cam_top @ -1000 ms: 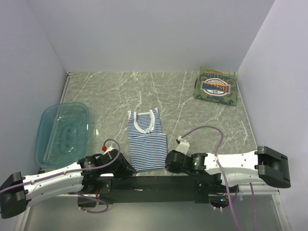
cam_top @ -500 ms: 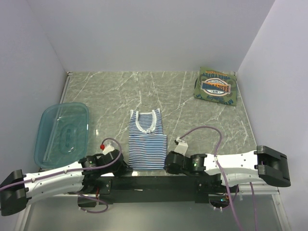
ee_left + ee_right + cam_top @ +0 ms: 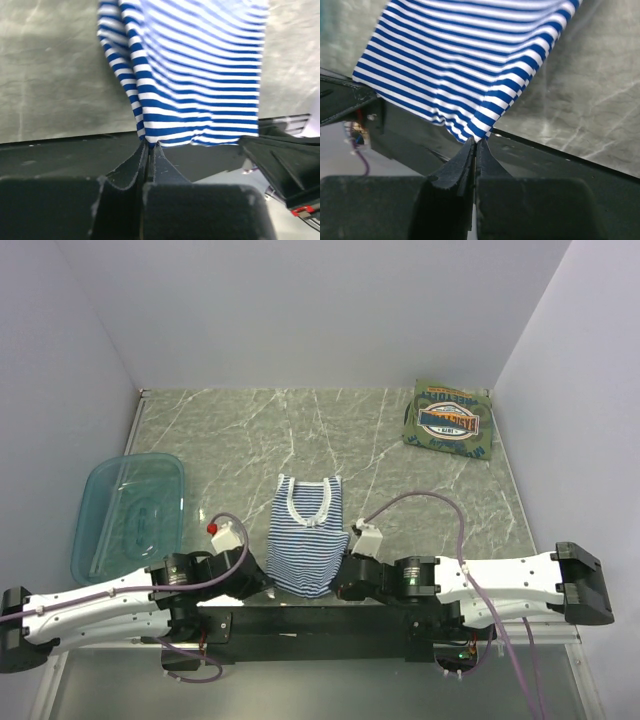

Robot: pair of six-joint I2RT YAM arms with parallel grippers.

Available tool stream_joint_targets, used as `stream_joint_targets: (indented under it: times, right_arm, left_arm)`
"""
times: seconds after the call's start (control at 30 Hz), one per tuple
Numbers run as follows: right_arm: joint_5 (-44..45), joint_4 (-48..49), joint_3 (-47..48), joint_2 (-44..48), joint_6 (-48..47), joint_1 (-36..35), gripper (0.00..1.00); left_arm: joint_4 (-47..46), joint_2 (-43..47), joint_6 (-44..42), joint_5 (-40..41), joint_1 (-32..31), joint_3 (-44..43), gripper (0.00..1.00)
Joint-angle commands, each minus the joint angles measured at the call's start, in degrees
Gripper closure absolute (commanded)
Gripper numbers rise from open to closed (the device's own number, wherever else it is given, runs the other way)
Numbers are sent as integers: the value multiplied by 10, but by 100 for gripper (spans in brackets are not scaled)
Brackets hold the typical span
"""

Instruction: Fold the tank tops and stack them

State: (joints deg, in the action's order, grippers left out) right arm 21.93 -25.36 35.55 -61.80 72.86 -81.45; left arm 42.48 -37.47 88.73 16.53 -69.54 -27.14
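Plain pale walls [image 3: 320,310] are seen on three sides of a worktop [image 3: 230,430] of grey stone pattern with thin white veins. At its left edge a rounded rectangular tub [image 3: 135,458] of clear teal plastic is placed. In the near middle of the worktop a striped tank top [image 3: 305,540] of soft navy and white cloth is found. Its white neck band is turned to the far side, and its lower part is bunched and raised. In the far right corner a green tank top [image 3: 450,420] is laid folded, with an oval print on top. The left fingers [image 3: 147,145] are closed on the left corner of the striped hem. The right fingers [image 3: 476,141] are closed on the right corner.
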Motion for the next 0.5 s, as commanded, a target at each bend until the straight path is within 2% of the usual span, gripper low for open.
stream_joint_targets:
  times: [0.0,0.1,0.2,0.27,0.3,0.33,0.37,0.43,0.47]
  right_arm:
    - [56,-49,45,19,-25,10,100]
    - [61,-59,79,24,-63,31,100]
    - [42,-42,101,28,-116,88,100]
    - [7,-16,108,27,-162,145,100]
    - [-6,-9,111,24,-177,164,100]
    - [-19,-2,117,19,-205,182,100]
    - [-43,12,123,7,-220,224,100]
    - [-72,29,138,-9,-262,268,100]
    - [-113,46,146,-33,-277,314,100]
  left_arm:
    - [31,-11,-21,56,-7,-60,99]
    - [0,-22,-40,88,-4,-96,100]
    - [-23,-59,-86,99,22,-142,100]
    - [-46,-94,-140,86,82,-159,100]
    - [-64,-102,-186,43,111,-163,100]
    - [-118,-121,-208,19,143,-162,100]
    - [-140,-131,-224,-4,202,-162,100]
    - [-194,-179,-266,-54,251,-176,100]
    - [-208,-199,-275,-64,292,-186,100]
